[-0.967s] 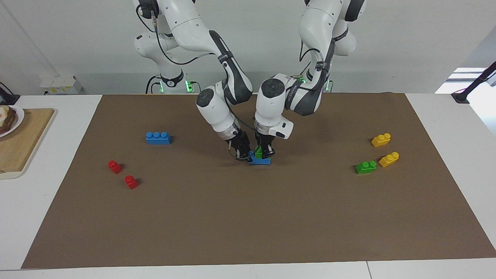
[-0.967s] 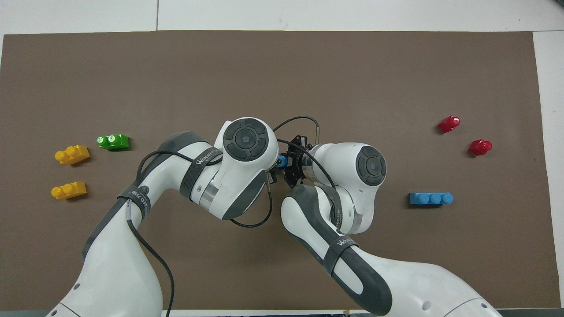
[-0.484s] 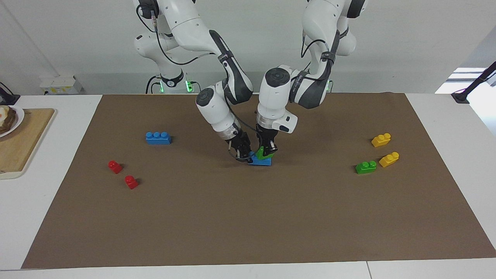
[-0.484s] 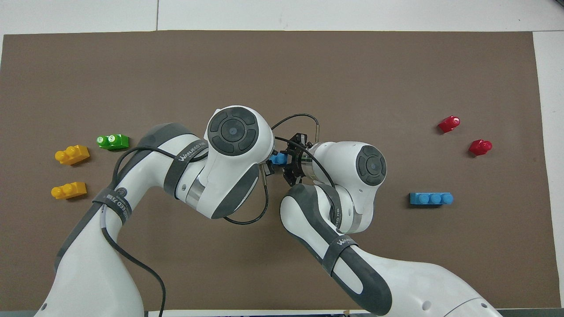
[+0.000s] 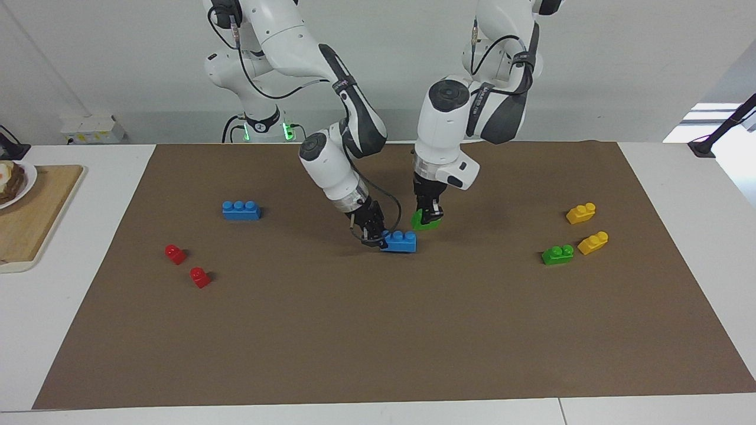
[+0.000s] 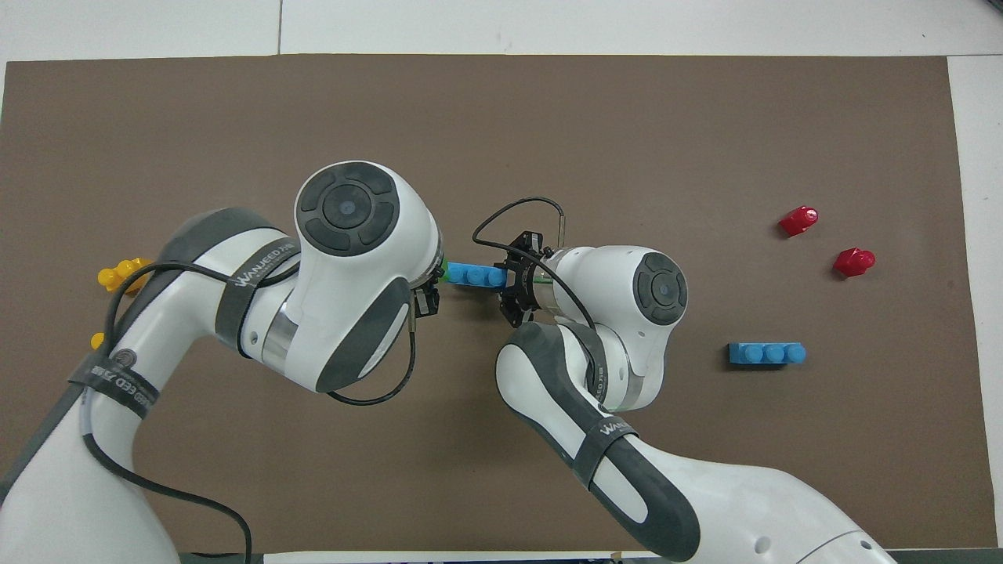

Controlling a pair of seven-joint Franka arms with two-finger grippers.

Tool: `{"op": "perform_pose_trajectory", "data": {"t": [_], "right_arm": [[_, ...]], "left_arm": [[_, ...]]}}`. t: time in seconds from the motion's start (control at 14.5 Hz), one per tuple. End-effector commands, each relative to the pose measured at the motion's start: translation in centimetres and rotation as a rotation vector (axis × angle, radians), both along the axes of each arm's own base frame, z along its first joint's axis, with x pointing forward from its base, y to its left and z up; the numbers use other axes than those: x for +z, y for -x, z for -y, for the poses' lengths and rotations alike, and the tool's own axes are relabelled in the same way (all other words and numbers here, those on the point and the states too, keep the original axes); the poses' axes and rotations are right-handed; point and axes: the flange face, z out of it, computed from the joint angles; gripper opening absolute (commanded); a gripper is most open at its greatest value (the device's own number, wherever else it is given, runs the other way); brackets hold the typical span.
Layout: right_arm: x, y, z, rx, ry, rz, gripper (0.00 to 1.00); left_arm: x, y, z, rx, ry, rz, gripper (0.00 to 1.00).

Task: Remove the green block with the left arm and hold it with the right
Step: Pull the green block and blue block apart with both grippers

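My left gripper (image 5: 426, 213) is shut on the green block (image 5: 426, 221), which hangs tilted well above the mat, apart from the blue brick (image 5: 400, 241). That three-stud blue brick lies flat mid-mat, and my right gripper (image 5: 377, 238) is shut on the end of it toward the right arm. From overhead the blue brick (image 6: 472, 274) shows between the two wrists. Only a green sliver (image 6: 443, 270) of the block peeks out from under the left arm, and the right gripper (image 6: 513, 283) sits at the brick's end.
A second green block (image 5: 557, 254) and two yellow bricks (image 5: 581, 213) (image 5: 593, 242) lie toward the left arm's end. Another blue brick (image 5: 241, 210) and two red pieces (image 5: 175, 254) (image 5: 200, 277) lie toward the right arm's end, near a wooden board (image 5: 35, 212) off the mat.
The left gripper closed on the green block, pulled it up off the blue brick and carried it toward the left arm's end. The blue brick tipped, then settled flat in the right gripper.
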Motion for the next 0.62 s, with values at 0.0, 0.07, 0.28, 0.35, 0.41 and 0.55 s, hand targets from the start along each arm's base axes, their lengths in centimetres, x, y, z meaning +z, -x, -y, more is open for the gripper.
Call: {"op": "perform_pose_trajectory", "data": {"t": [0.0, 0.07, 0.28, 0.35, 0.41, 0.55], "right_arm": [[2.1, -1.9, 2.0, -0.009, -0.037, -0.035, 0.00], [3.2, -2.5, 3.1, 0.008, -0.043, -0.036, 0.00], [5.8, -4.7, 8.5, 0.076, -0.023, -0.026, 0.00], [6.4, -5.2, 10.5, 0.107, -0.005, -0.017, 0.00], [6.7, -5.8, 13.0, 0.130, 0.008, -0.013, 0.00], [6.9, -6.7, 18.9, 0.186, 0.020, -0.011, 0.00]], "left_arm": [[1.4, 0.8, -4.1, -0.147, -0.007, -0.080, 0.00], [1.8, 0.6, -6.2, -0.186, -0.013, -0.096, 0.00], [2.4, 0.7, -12.0, -0.348, -0.017, -0.132, 0.00], [2.2, 1.0, -14.1, -0.392, -0.016, -0.138, 0.00], [2.1, 1.5, -15.7, -0.458, -0.013, -0.142, 0.00], [1.3, 2.4, -19.2, -0.628, 0.001, -0.161, 0.00]]}}
